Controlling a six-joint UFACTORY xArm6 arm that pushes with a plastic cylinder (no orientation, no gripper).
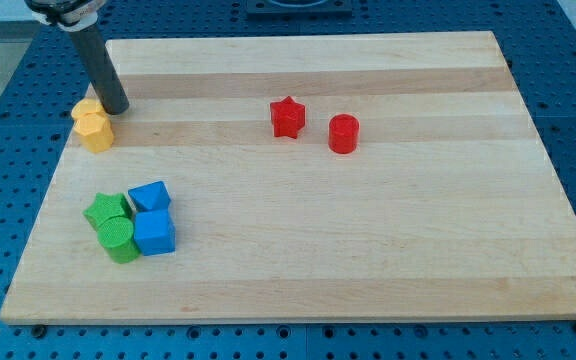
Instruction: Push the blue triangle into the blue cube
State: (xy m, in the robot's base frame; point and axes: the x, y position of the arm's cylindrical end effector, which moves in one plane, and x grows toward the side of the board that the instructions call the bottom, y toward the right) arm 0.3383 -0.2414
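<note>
The blue triangle (149, 195) lies at the view's lower left, touching the blue cube (155, 232) just below it. My tip (116, 108) is at the view's upper left, well above both blue blocks, right beside the yellow blocks (93, 125). The rod rises from the tip toward the view's top left.
A green star (106, 210) and a green cylinder (118, 240) sit against the left of the blue blocks. A red star (287, 117) and a red cylinder (343, 133) stand near the middle top. The wooden board (368, 250) ends in blue perforated table all round.
</note>
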